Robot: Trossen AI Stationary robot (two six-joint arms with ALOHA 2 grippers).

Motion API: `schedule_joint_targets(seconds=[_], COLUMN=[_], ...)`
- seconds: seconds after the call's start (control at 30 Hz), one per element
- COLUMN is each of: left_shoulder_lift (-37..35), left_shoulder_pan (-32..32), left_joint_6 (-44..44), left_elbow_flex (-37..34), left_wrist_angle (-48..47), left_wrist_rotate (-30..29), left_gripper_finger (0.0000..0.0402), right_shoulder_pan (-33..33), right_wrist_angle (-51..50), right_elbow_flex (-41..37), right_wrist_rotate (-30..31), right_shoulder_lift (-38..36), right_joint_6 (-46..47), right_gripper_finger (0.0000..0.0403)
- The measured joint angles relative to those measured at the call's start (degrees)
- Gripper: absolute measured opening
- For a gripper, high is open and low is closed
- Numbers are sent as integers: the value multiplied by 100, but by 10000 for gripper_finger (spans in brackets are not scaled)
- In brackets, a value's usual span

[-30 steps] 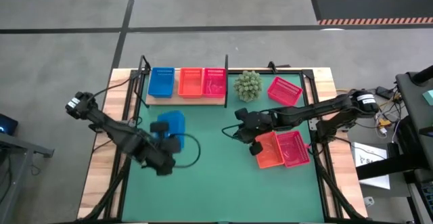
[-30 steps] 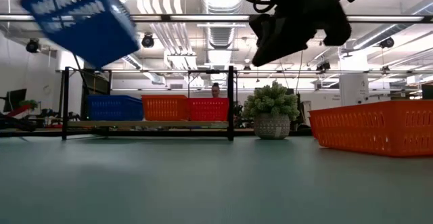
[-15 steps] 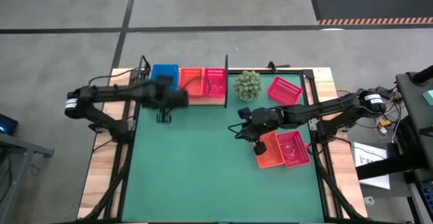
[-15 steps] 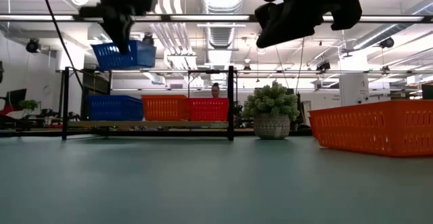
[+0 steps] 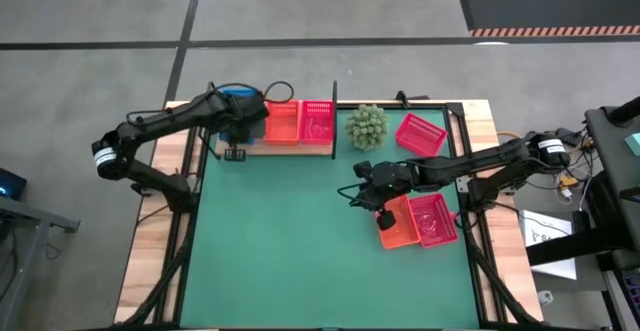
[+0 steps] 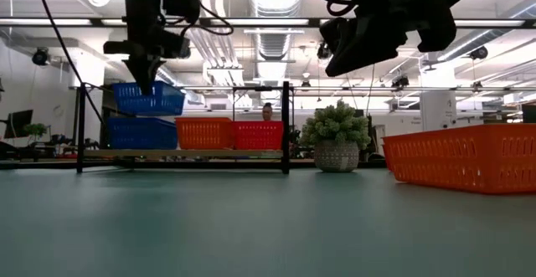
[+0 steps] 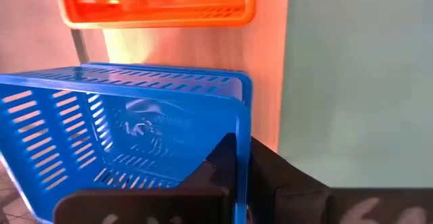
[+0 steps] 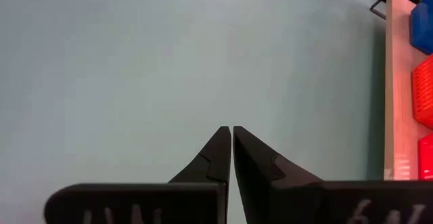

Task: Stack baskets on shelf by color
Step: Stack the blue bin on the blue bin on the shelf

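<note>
Nearest, an orange basket point(image 5: 397, 222) and a pink basket point(image 5: 433, 218) lay side by side on the green worktop point(image 5: 300, 241). Just beside them the right gripper point(image 5: 357, 197) was held above the worktop, its fingers point(image 8: 220, 153) closed together on nothing. Farther off, a plant point(image 5: 366, 127) and another pink basket point(image 5: 420, 133) were set. At the far edge, over the shelf point(image 5: 290, 149), a blue basket point(image 6: 149, 99) was gripped by its wall in the left gripper point(image 7: 237, 173), just above the blue one point(image 6: 141, 133) already on the shelf, beside the orange point(image 6: 203, 132) and pink point(image 6: 257, 134) ones there. If released off-square, the held basket could be caught on the lower rim and tipped rather than nested.
</note>
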Motion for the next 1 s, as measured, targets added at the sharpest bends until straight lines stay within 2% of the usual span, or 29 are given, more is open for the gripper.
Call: schedule_joint_targets(seconds=[1.0], left_shoulder_lift=[117], left_shoulder_pan=[111], left_joint_6=[-49], left_elbow_flex=[-372], left_wrist_angle=[252], left_wrist_rotate=[-135], left_gripper_finger=[0], right_shoulder_pan=[-2], right_wrist_angle=[-11], right_elbow_flex=[-2], right_wrist_rotate=[0], right_shoulder_lift=[0], right_joint_6=[130], right_gripper_finger=[11])
